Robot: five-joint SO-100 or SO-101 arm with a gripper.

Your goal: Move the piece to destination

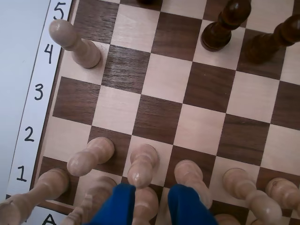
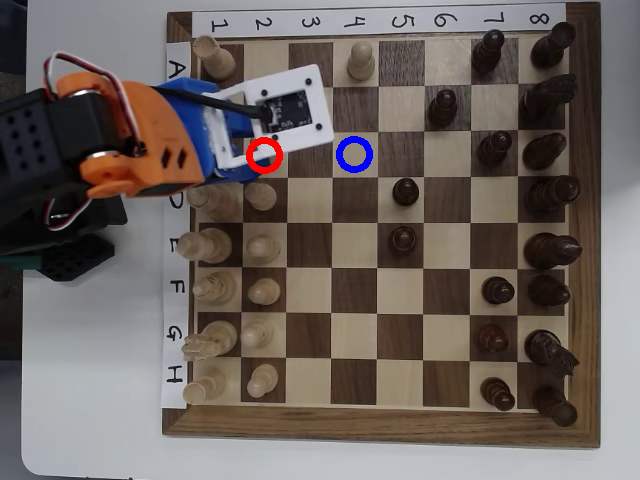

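Observation:
In the wrist view my gripper (image 1: 152,206) enters from the bottom edge with two blue fingertips (image 1: 117,206) held apart, open and empty. The piece, a pale pawn (image 1: 143,164), stands on the row‑2 square just ahead of the gap, its head close to the left fingertip. In the overhead view the orange arm (image 2: 150,140) reaches in from the left and covers that pawn at the red ring (image 2: 265,155). The destination square with the blue ring (image 2: 355,153) lies two squares further right, empty and in the wrist view.
Other pale pawns (image 1: 91,157) (image 1: 190,176) flank the piece, with taller pale pieces (image 1: 33,192) behind. A lone pale pawn (image 1: 75,44) stands by the 4 label. Dark pieces (image 1: 222,26) stand at the top right. Two dark pawns (image 2: 405,190) stand just past the blue ring.

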